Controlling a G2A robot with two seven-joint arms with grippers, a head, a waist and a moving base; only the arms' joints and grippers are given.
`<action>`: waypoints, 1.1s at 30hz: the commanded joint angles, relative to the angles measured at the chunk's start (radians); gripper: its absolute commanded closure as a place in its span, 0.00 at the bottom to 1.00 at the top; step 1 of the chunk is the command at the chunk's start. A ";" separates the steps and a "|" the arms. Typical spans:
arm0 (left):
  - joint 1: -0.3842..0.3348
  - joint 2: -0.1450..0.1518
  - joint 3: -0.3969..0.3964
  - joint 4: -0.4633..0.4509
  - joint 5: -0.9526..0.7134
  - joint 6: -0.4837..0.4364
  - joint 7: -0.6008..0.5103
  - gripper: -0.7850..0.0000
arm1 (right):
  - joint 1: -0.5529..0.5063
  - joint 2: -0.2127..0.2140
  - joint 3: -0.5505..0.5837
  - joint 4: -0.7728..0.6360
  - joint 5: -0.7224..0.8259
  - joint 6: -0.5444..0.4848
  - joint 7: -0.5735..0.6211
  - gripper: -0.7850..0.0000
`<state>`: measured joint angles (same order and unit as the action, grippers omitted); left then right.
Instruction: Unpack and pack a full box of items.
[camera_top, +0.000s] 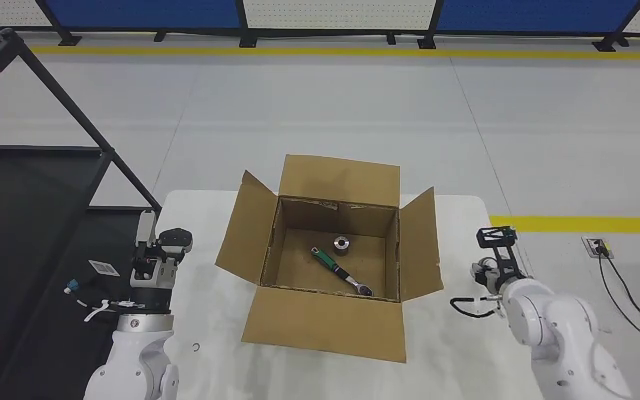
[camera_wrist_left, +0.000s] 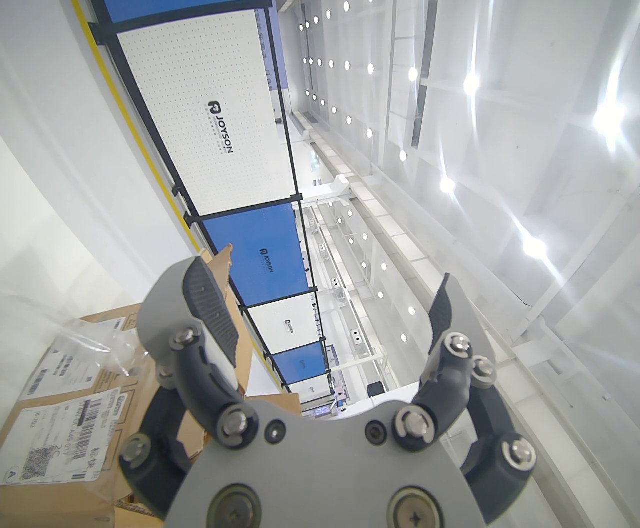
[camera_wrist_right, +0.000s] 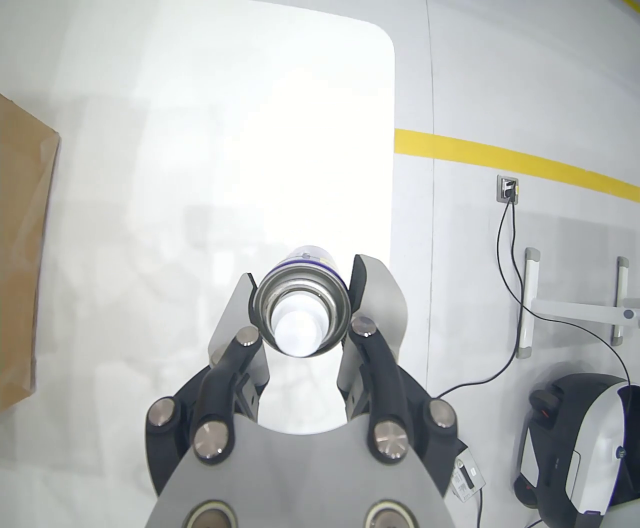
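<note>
Looks like unpacking: a silver metal spray can (camera_wrist_right: 304, 320) is clamped in the right gripper (camera_wrist_right: 305, 290) over the white table (camera_wrist_right: 250, 150), outside the open brown cardboard box (camera_top: 325, 325). The left gripper (camera_wrist_left: 322, 285) is spread apart, empty. An upright set-down is probably needed next.

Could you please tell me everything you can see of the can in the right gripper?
The can is a metal cylinder seen end-on: shiny silver rim around a white centre, purple band on its side. The right gripper is shut on it, a finger against each side, over the white table, apart from the cardboard box.
</note>
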<state>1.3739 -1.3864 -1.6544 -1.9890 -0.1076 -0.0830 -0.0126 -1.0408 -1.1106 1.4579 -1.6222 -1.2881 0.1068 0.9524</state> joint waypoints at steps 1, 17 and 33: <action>0.000 0.000 0.000 0.000 0.000 0.000 0.000 0.00 | 0.014 -0.003 -0.015 0.024 -0.007 0.005 0.000 1.00; 0.000 0.000 0.000 0.000 0.000 0.000 0.000 0.00 | 0.080 -0.016 -0.051 0.128 0.016 -0.008 0.015 1.00; 0.000 0.000 0.000 0.000 0.000 0.000 0.000 0.00 | 0.070 -0.016 -0.024 0.079 0.002 0.015 0.027 0.53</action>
<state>1.3739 -1.3864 -1.6544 -1.9890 -0.1076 -0.0830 -0.0126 -0.9693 -1.1274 1.4299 -1.5350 -1.2827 0.1206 0.9767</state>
